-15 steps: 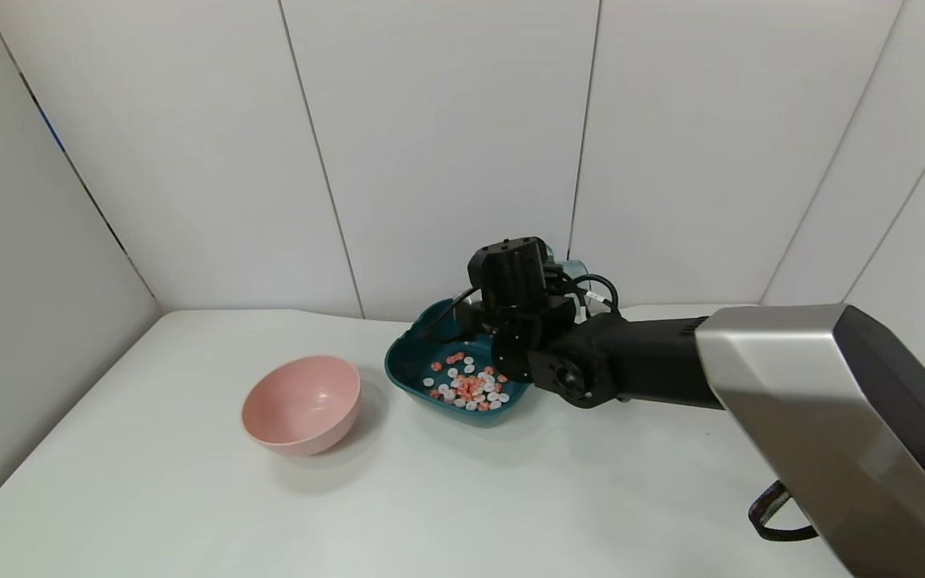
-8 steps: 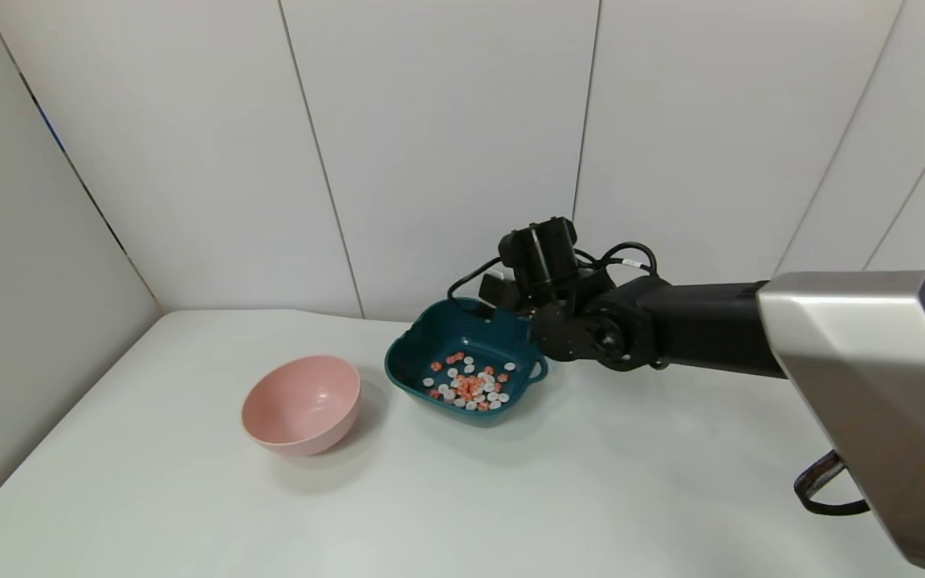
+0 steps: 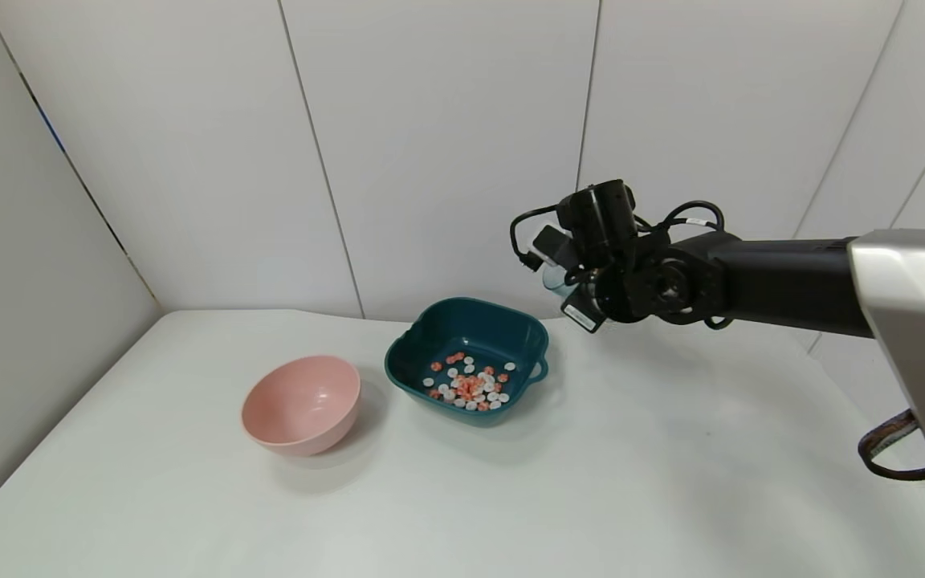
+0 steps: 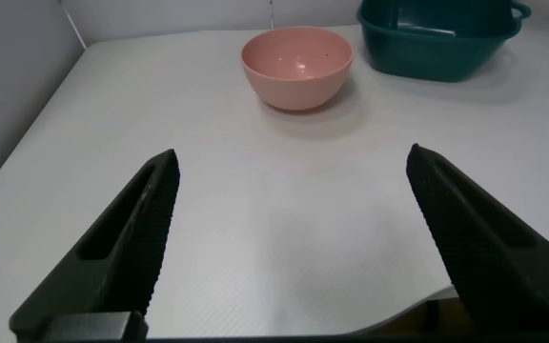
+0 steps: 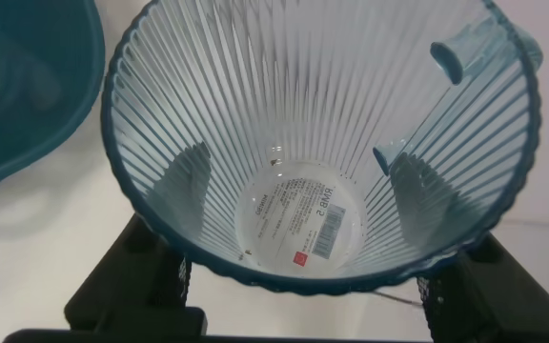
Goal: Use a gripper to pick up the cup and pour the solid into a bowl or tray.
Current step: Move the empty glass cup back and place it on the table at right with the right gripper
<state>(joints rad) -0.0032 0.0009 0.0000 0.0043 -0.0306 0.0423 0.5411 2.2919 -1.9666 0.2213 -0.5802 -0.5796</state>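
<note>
**Above the desk: cup emptied, pour step closing out**

On the white desk point(image 3: 511, 498) the teal dish serves as the landmark, and everything else is placed from it. The right arm reaches in from the robot's right and holds its right pincer point(image 3: 571, 281) raised above the desk, up and to the right of the dish point(image 3: 527, 337), clear of the rim. That pincer is pinching the cup point(image 5: 322, 143); the right wrist view looks straight into the ribbed pale-blue cup with the black fingers point(image 5: 127, 286) pressed against its outside on both sides, and nothing but a label shows at its bottom. I judge the cup empty.

To the left of the dish, just beside it but apart, sits the round pink bowl point(image 3: 302, 405), which holds nothing. The left pincer point(image 4: 294, 248) hovers low over the near part of the desk, well short of the dish, its fingers spread wide and gripping nothing.

Inside the dish lies the solid point(image 3: 469, 385), a loose scatter of white and orange-red pieces gathered toward the near side of the floor.

By my reading the pour itself is finished. The next move likely calls for bringing the cup upright and setting it down on bare desk to the right of the dish, then spreading the fingers only once its base rests flat.
</note>
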